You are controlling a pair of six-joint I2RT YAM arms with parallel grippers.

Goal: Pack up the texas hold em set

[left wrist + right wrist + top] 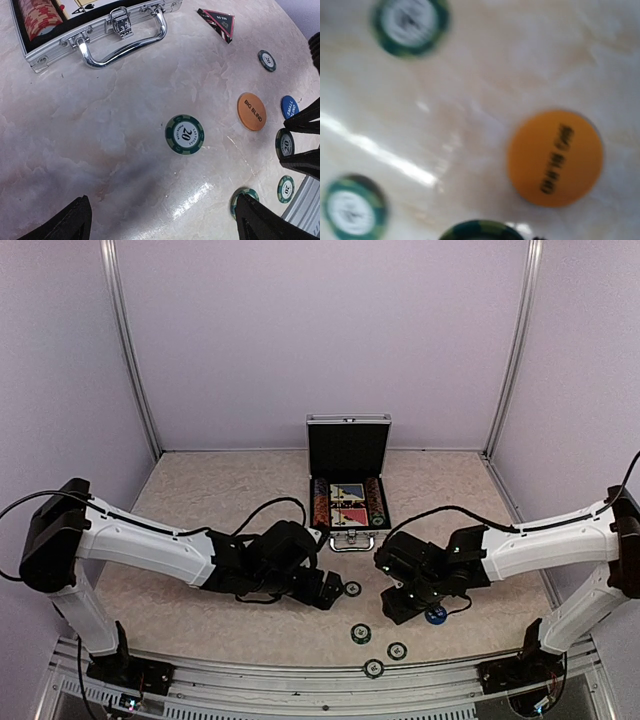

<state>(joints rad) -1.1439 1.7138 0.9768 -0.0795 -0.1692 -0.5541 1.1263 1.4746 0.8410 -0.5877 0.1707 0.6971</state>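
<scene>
Right gripper [408, 608] pinches a green chip [285, 143] on edge. The case [347, 450] lies ahead, near the middle, while the left gripper [332, 594] hangs spread wide.

My right wrist view is all blur: the orange disc [555, 157] has lettering I can't read, and a chip [479, 231] is cut by the bottom edge. From above, the right tool [406, 602] hides its fingertips under the arm. In my left wrist view the case [45, 52] runs off the top, and a second chip [243, 196] sits half behind the left tool [162, 217].
</scene>
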